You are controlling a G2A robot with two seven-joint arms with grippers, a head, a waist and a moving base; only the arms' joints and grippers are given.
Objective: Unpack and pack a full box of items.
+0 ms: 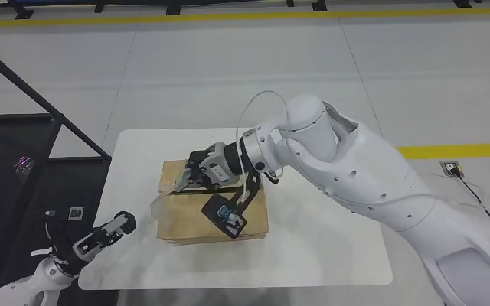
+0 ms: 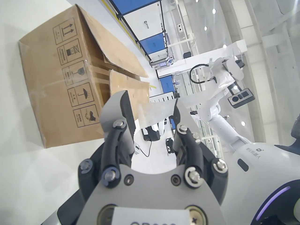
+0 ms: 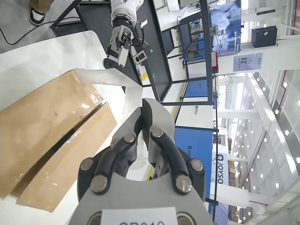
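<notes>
The box, one brown cardboard carton, lies under the right hand, which is closed on one whitish strip of tape. The strip runs from the fingers down to a top corner of the box. The two top flaps of the box are tilted up a little, with a narrow dark gap between them. The box stands about in the middle of the white bench. The left hand is at the bench's edge on the robot's left side, near the box but apart from it, its two fingers spread open and holding nothing.
</notes>
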